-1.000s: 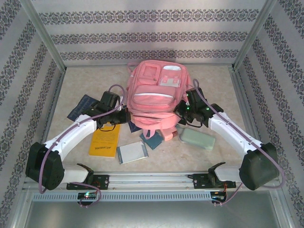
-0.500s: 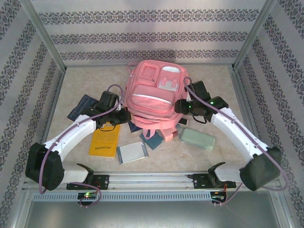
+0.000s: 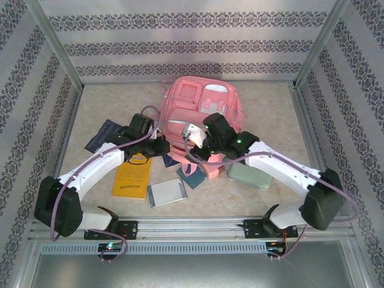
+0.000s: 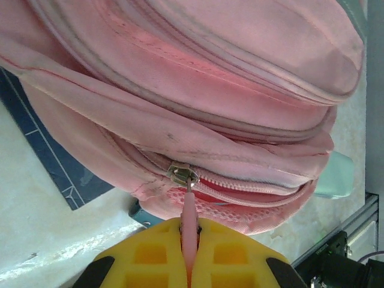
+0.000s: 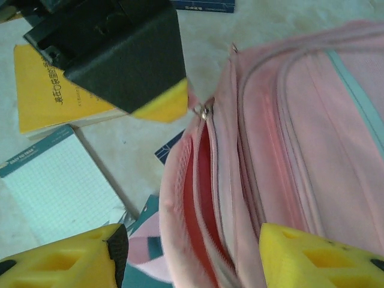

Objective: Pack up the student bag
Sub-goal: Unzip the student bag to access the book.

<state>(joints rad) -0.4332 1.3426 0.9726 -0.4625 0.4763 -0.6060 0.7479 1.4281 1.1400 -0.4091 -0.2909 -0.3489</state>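
1. Near edge: alu rail [image 3: 192, 228], both arm bases bolted on.
2. Item: squared notepad [image 3: 167, 192]. Flat on table [image 3: 282, 114], centre-left, near side of the bag, teal band at its head.
3. Item: yellow book [image 3: 133, 177]. Flat, just left of the notepad, far end under the left arm.
4. Item: pale green case [image 3: 249, 176]. Flat, right of centre, partly under the right forearm.
5. Item: teal book [image 3: 193, 176]. Btwn notepad and case, far part tucked under the bag's near edge.
6. Claw, left gripper [image 4: 189, 231]: yellow fingers pressed together, pinching the pink zip pull [image 4: 189, 207]. Pull runs straight to the metal slider [image 4: 182, 174] at the bag's near-left corner.
7. Claw, right gripper [image 5: 192, 240]: fingers spread wide, nothing btwn them. It sits over the bag's near end, above the zip gap. Contact w/ fabric: cannot tell.
8. Main item: student bag [image 3: 201, 105]. Pink backpack lying mid-table, front pockets up, btwn the two arms. Main zip part open at near end, w/ darker pink lining [image 5: 198, 204] showing in the gap.
9. Item: dark blue booklet [image 3: 105, 135]. Flat, left of bag, near corner under the left arm.
10. Far: patterned wall panels [image 3: 192, 45] behind the table.
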